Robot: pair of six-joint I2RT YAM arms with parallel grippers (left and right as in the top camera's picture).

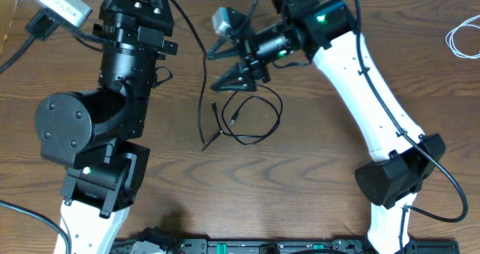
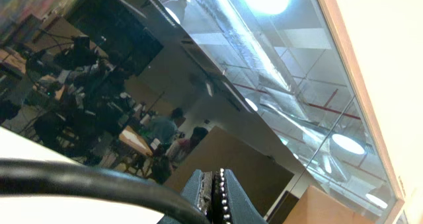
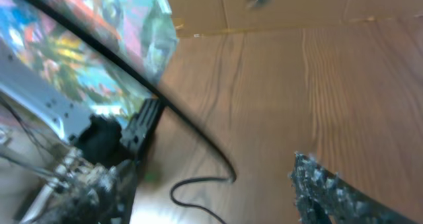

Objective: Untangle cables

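Note:
Thin black cables (image 1: 259,119) lie looped near the middle of the wooden table (image 1: 315,171), their small plug ends spread to the left. A white cable (image 1: 465,40) lies coiled at the far right edge. My right gripper (image 1: 214,71) hovers high above the table, pointing left, open. In the right wrist view a black cable (image 3: 198,179) hangs above the wood between my right gripper's (image 3: 210,168) spread fingers, untouched. My left gripper (image 2: 213,178) points up and away from the table, shut on a black cable.
A long thin black cord (image 1: 201,67) runs from the back down past the loop's left side. Thicker black cords trail from both arms. Cardboard (image 3: 264,6) stands behind the table. A black rail (image 1: 262,246) lines the front edge.

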